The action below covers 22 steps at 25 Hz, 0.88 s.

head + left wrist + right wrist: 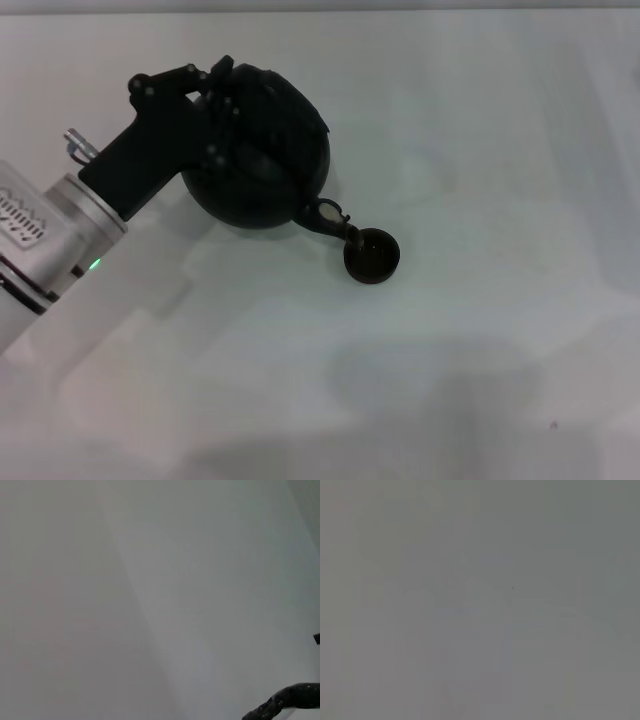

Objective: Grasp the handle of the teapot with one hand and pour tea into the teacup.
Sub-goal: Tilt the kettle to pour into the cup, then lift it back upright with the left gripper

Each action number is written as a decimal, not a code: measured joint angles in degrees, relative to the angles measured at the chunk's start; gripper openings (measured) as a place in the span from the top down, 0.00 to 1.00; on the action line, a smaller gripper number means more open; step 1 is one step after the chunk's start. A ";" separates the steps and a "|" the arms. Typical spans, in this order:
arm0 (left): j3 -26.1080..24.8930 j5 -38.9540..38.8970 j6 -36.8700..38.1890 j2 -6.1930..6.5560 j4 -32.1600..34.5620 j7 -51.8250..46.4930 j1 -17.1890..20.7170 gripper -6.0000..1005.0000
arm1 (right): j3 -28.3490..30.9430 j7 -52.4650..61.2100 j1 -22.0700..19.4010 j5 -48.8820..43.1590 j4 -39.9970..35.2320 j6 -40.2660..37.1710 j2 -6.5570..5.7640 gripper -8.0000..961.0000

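Note:
My left gripper [220, 105] holds the round black teapot [265, 175] from its upper left and is shut on the handle. In the head view the handle is mostly covered by the fingers. In the left wrist view it shows only as a rough dark arc, the handle [287, 700], at one corner. The teapot is tipped toward the right. Its short spout [330, 215] points down at the rim of the tiny dark teacup [372, 255], which stands on the table just below and to the right of the pot. My right gripper is out of view.
The white table [480, 360] stretches around the teapot and the cup, with nothing else on it. My left arm [50, 240] comes in from the left edge. The right wrist view shows only a plain grey surface.

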 joint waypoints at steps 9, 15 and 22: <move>0.01 1.15 -0.79 0.00 0.37 5.55 -0.16 0.87 | 0.23 0.27 0.03 0.03 1.21 0.30 0.07 0.18; -0.15 1.18 -0.83 0.00 0.85 9.20 -0.35 0.88 | 0.44 0.28 0.01 0.09 1.70 0.31 0.09 0.18; -0.46 1.06 -0.88 0.00 1.21 10.97 -1.02 0.88 | 0.51 0.29 0.00 0.18 1.89 0.38 0.09 0.18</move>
